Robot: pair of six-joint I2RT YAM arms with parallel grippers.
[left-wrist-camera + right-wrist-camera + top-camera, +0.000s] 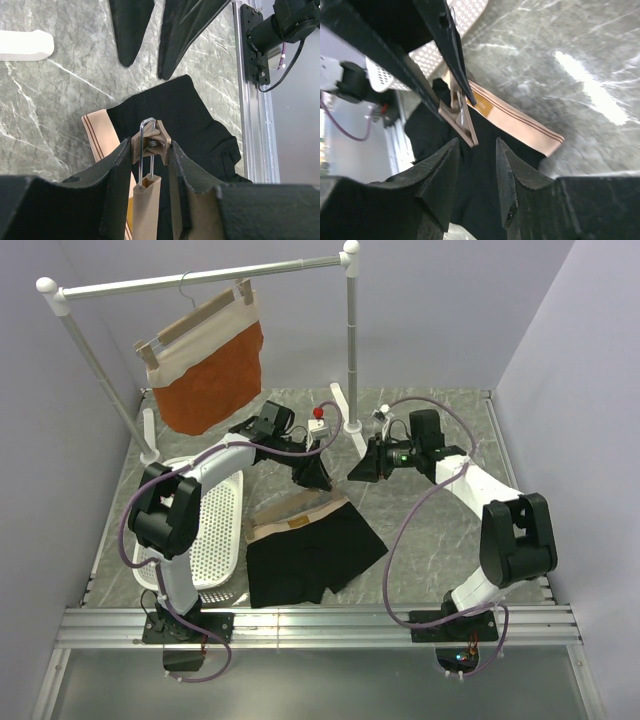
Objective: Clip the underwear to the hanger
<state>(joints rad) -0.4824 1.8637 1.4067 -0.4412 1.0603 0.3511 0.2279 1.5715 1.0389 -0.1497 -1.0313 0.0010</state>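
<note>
- The left arm (200,475) is raised from its base at the near left edge and bent at the elbow. Its forearm is stretched to the right over the table (440,530).
- The left pincer (151,149) is pointed nearly level, only slightly down, over the middle of the table.
- The left pincer is closed partway on the hanger (147,200). A wooden clip (159,140) with a metal spring wire is pinched between the two fingers (115,170) and touched by both.
- The rest of the hanger cannot be made out from above.
- The right arm (480,490) is raised from its base at the near right edge, folded at the elbow and stretched to the left. The right pincer (476,146) is thus faced toward the left pincer, tips near tips.
- The right pincer's jaws are set apart by a narrow gap and nothing is gripped. The clip is seen just ahead of its fingertips, not between them.
- The underwear (315,550) is spread flat on the table beneath both pincers and on their near side. Its tan waistband (520,125) is turned toward them.
- Whether the hanger touches the fabric cannot be told.
- A white perforated basket (215,530) is placed to the left of the left pincer, beside the underwear.
- A rust-orange garment (210,380) is hung from a rail (200,278) beyond and left of the left pincer, well apart.
</note>
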